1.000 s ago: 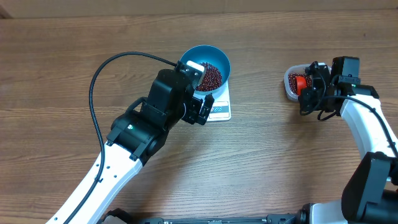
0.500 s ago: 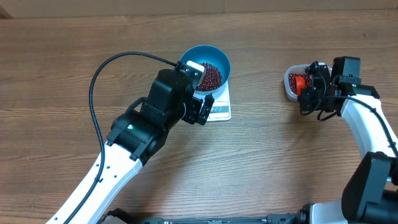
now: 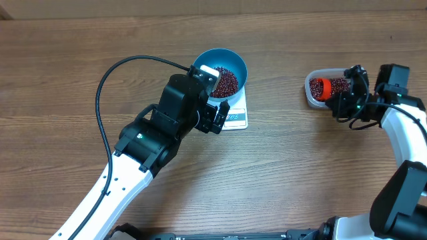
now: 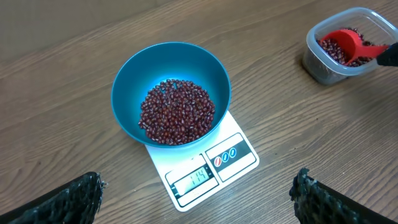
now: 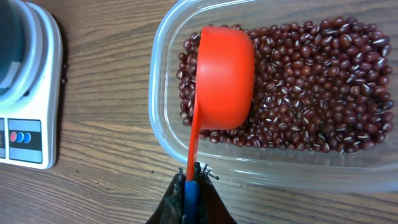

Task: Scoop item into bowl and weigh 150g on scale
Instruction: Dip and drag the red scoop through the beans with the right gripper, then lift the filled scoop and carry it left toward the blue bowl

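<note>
Left wrist: red-brown beans (image 4: 177, 112) heaped in blue bowl (image 4: 132, 78) on scale (image 4: 214, 169); left jaws apart, right jaws clamping scoop (image 5: 224, 78).

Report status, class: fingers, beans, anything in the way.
Left fingers open above bowl. Right fingers shut on scoop, inside tub. Beans in bowl on scale. Nothing between tub and bowl.

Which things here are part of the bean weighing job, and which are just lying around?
Job: beans, blue bowl, scale, clear tub, red scoop in the right gripper.
Lying about: nothing loose; only the table and the left arm's cable.
</note>
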